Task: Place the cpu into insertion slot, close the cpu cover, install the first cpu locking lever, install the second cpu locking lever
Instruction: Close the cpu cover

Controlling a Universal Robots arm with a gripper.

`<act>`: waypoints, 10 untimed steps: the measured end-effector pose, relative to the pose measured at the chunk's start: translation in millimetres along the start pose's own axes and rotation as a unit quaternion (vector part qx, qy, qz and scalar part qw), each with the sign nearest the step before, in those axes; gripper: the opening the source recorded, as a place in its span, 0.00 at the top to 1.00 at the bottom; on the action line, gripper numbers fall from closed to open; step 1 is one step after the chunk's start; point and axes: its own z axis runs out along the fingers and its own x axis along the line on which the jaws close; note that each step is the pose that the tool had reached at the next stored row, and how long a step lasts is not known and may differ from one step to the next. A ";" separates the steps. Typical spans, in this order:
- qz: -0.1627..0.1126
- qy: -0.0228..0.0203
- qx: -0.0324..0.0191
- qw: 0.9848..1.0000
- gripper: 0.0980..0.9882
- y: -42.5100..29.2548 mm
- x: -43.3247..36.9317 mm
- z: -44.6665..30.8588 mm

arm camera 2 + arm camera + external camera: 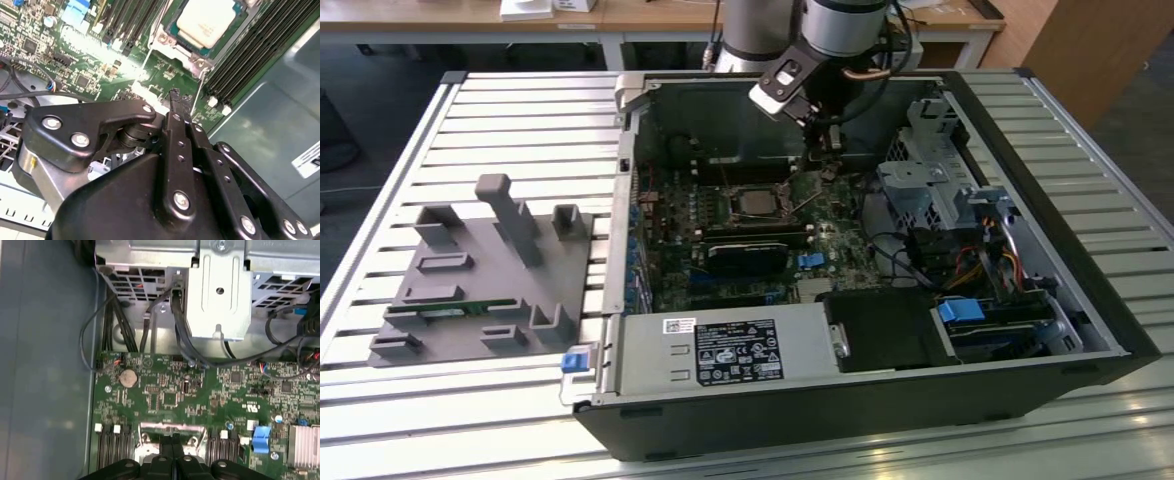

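One slatted metal surface (494, 120) carries everything. In the exterior view a wooden desk (654, 15) runs behind it at twelve o'clock, with dark floor around. At nine o'clock lies one grey fixture block (487, 280) with upright pegs. Just beside it, toward three o'clock, stands one open computer case (1067, 250). It holds one green circuit board (674, 215), one labelled power supply (720, 350) at six o'clock and one drive cage (927, 190) at three. Three blue tabs (961, 310) show on and in the case.

One insertion slot (754, 203) sits near the board's middle. In the second wrist view one cpu (207, 22) lies in it, dull silver, and the cpu cover (175, 50) lies as a silvery frame around the chip. One arm (834, 30) hangs from twelve o'clock, its gripper (826, 160) at one o'clock of the slot, close over the board. The jaws are pressed together with nothing visible between them. One thin wire lever (199, 92) stands just beside their tip; whether they touch I cannot tell. The first wrist view shows one coin cell (128, 377) and one blue connector (261, 437).
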 end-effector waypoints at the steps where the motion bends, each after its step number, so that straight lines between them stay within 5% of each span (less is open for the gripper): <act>1: 0.001 0.000 0.000 1.000 0.99 1.6 0.0 0.6; 10: 0.014 -0.001 -0.001 1.000 0.99 10.0 1.8 2.3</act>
